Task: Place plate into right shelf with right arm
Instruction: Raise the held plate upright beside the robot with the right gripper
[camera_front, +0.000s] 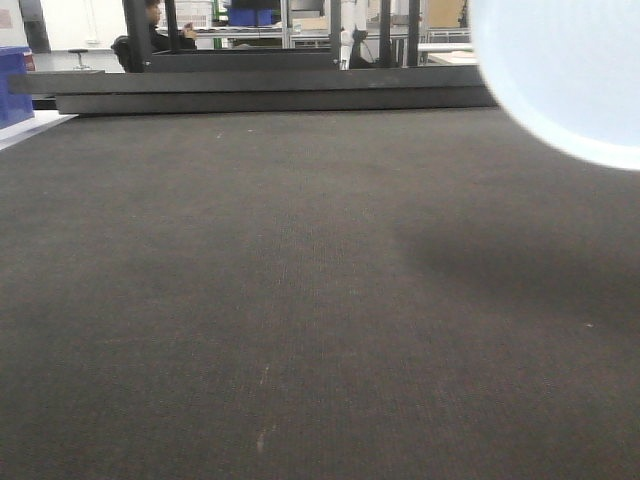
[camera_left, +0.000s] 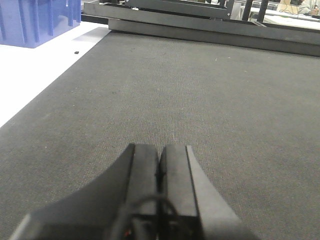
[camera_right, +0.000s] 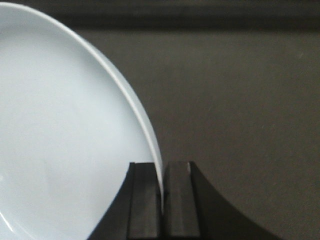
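Note:
The white plate (camera_right: 60, 125) is held by its rim, on edge, in my right gripper (camera_right: 162, 172), whose two black fingers are shut on it. In the front view the plate (camera_front: 570, 70) fills the top right corner, lifted above the dark mat. My left gripper (camera_left: 160, 152) is shut and empty, low over the mat. The right shelf with its steel rail is not in view.
A dark grey mat (camera_front: 300, 300) covers the table. Stacked dark flat frames (camera_front: 270, 90) lie along its far edge. A blue plastic bin (camera_left: 35, 20) stands on the white surface at far left. A person (camera_front: 160, 30) sits in the background.

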